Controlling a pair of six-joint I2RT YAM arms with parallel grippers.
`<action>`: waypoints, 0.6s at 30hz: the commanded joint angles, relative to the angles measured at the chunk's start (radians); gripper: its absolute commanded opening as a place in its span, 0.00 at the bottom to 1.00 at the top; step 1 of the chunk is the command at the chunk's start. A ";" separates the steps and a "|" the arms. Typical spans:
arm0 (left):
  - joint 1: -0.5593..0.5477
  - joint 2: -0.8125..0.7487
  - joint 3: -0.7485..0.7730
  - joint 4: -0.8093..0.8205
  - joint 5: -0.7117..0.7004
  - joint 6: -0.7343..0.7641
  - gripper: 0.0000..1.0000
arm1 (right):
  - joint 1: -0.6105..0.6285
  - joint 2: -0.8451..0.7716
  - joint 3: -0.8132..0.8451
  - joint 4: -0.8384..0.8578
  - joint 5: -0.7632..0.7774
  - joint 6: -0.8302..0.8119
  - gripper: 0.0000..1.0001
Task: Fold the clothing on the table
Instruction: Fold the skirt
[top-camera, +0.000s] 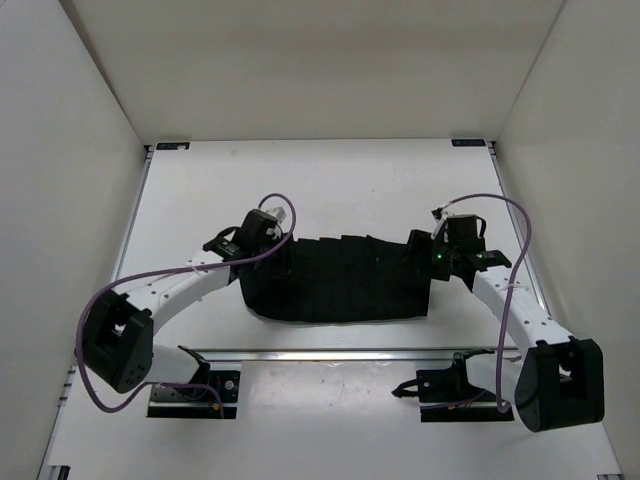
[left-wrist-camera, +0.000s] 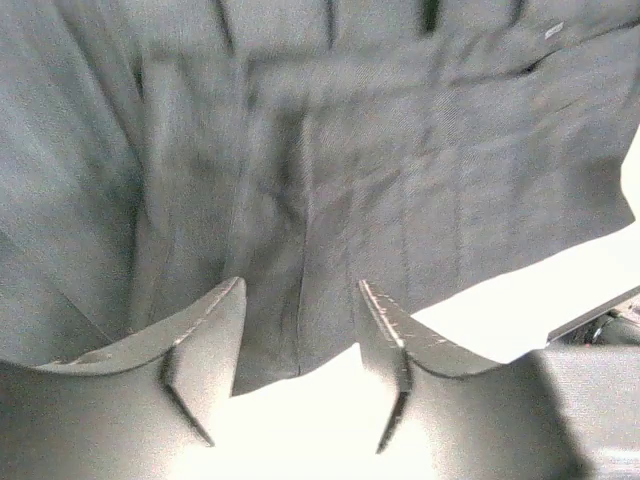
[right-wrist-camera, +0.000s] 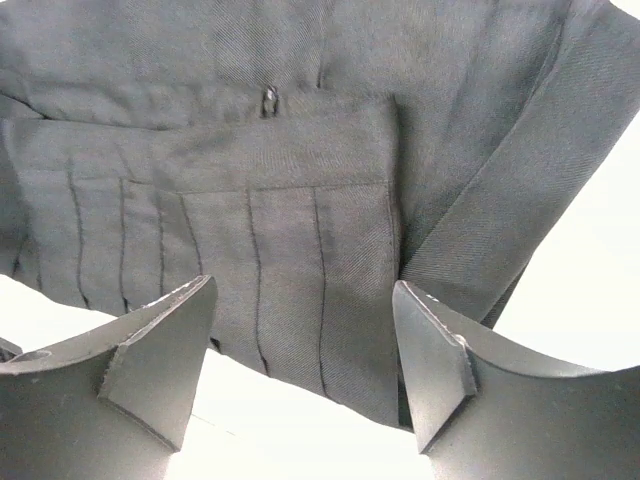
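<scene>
We see the left gripper (left-wrist-camera: 300, 288) with its 2 fingers (left-wrist-camera: 190, 340) spread apart and nothing pinched between them; past the tips lies the skirt (left-wrist-camera: 380, 180), its edge crossing the gap with white table (left-wrist-camera: 500, 320) beneath. The right gripper (right-wrist-camera: 305, 288) is parted as well, somewhat wider; its fingers (right-wrist-camera: 440, 360) are bare on the inner faces and it has hold of nothing. Ahead of it a flat band of cloth lies over stitched pleats; a small dark spot on that band may be a zip pull, though the view is too soft for us to be sure; a loose fold runs off diagonally on the right. From above, each gripper sits at 1 end of the skirt, the left at its far left corner, the right at its far right corner. The skirt lies flat in the middle of the table as 1 wide dark strip, long side left to right, its near edge bowed a little toward the rail (top-camera: 340, 352) yet apart from it. The 2 white arms (top-camera: 175, 290) curve in from the near edge, each trailing a purple cable (top-camera: 520, 230); plain white walls (top-camera: 60, 200) close in 3 sides.
</scene>
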 joint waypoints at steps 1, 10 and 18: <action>0.031 -0.074 0.042 -0.026 -0.012 0.073 0.60 | -0.033 -0.020 0.025 -0.062 0.005 -0.018 0.69; 0.098 -0.079 -0.041 -0.056 -0.030 0.136 0.16 | -0.028 -0.012 -0.043 -0.159 0.104 -0.056 0.71; 0.085 0.013 -0.055 -0.083 -0.068 0.137 0.00 | -0.017 0.075 -0.043 -0.159 0.182 -0.064 0.75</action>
